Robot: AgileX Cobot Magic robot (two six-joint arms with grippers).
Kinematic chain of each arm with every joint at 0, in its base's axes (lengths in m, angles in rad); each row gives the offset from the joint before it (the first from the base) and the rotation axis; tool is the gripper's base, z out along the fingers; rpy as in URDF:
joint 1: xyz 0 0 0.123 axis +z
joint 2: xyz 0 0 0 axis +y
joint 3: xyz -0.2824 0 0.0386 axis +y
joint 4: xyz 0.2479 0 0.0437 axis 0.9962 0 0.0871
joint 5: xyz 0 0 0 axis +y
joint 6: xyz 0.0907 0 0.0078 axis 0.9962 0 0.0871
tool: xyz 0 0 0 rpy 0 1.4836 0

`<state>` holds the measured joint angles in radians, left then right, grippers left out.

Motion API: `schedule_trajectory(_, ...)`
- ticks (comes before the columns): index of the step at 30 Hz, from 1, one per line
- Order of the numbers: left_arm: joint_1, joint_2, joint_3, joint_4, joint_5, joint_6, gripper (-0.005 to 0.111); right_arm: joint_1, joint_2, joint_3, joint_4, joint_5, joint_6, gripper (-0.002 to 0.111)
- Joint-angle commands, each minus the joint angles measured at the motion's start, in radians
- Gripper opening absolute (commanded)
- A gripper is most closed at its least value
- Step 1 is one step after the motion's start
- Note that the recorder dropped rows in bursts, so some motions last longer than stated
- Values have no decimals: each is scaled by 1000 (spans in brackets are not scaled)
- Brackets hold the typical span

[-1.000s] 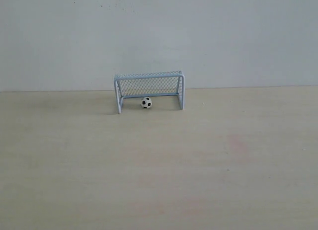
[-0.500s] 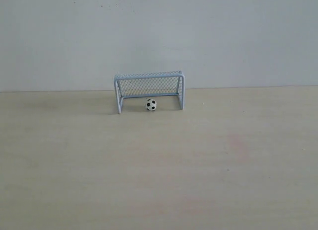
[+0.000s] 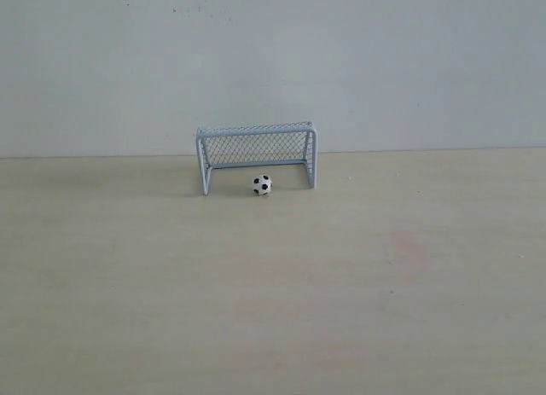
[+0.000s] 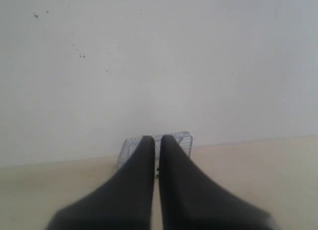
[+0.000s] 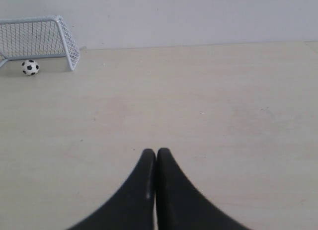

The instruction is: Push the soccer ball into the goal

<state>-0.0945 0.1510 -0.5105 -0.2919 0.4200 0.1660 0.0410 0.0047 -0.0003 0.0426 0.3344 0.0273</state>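
The soccer ball [image 3: 262,185], white with black patches, rests on the pale tabletop at the mouth of the goal [image 3: 256,132], about level with its front posts and just right of centre. The goal stands against the back wall, open side facing the camera. Neither gripper shows in the exterior view. In the left wrist view, my left gripper [image 4: 157,138] is shut with only a thin slit, pointing at the goal [image 4: 185,140]; a sliver of the ball [image 4: 157,173] shows through the slit. My right gripper [image 5: 156,151] is shut and empty, far from the ball [image 5: 30,67] and goal [image 5: 63,29].
A plain grey-white wall [image 3: 384,62] rises directly behind the goal. The light wooden tabletop [image 3: 273,293] stretches wide in front of and beside the goal.
The ball has rolled a little to the right and toward the camera, from deeper inside the goal to its front line. The goal has stayed put.
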Motion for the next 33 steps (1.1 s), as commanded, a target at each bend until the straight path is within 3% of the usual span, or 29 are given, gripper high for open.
schedule_trajectory(1,2,-24,71,16,27,-39,4,-1,-5,0,1,-5,-5,0)
schedule_trajectory(7,2,-138,239,168,15,-39,4,-1,-5,0,1,-5,-5,0)
schedule_trajectory(13,2,-151,397,292,-32,-166,4,-1,-5,0,1,-5,-5,0)
schedule_trajectory(20,2,-151,508,324,-51,-229,4,-1,-5,0,1,-5,-5,0)
schedule_trajectory(24,2,-151,510,324,-114,-230,4,-1,-5,0,1,-5,-5,0)
schedule_trajectory(33,2,-151,510,324,-114,-136,4,-1,-5,0,1,-5,-5,0)
